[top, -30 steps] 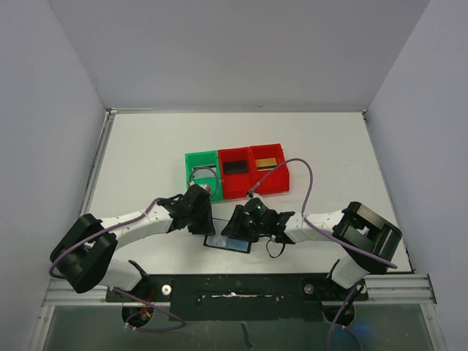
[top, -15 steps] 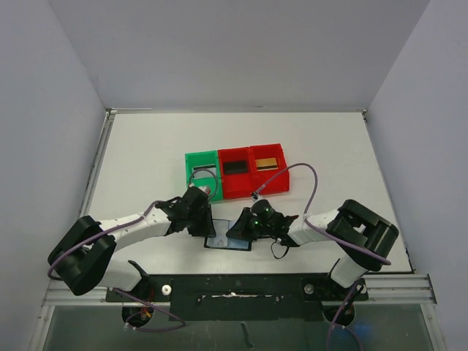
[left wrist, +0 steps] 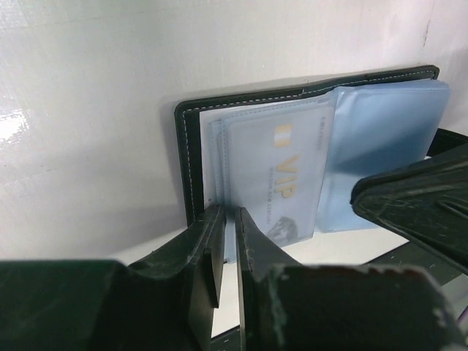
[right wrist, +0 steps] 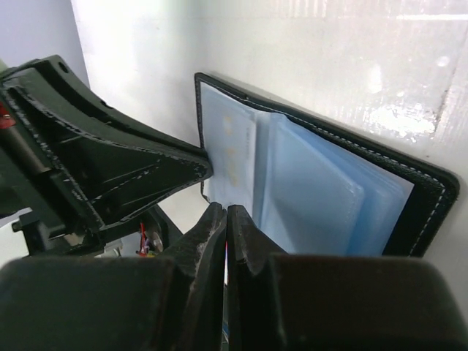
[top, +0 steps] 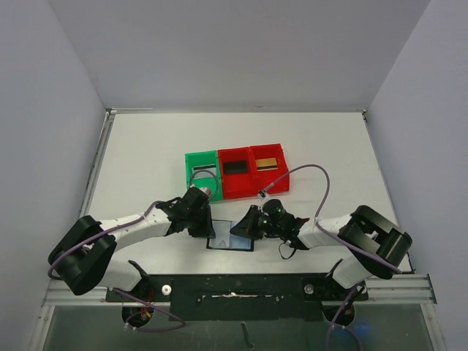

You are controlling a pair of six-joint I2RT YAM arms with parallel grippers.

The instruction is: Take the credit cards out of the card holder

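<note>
Card holder (right wrist: 329, 191) lies open on white table (right wrist: 329, 44) — blue-grey sleeves up, pale card (right wrist: 232, 157) w/ gold print in one. R gripper (right wrist: 225, 213) jaws pressed together over its middle; L gripper (right wrist: 194, 170) tip touches holder's side.

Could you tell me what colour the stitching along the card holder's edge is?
White stitching on the black card holder; the left wrist view shows it best.
</note>
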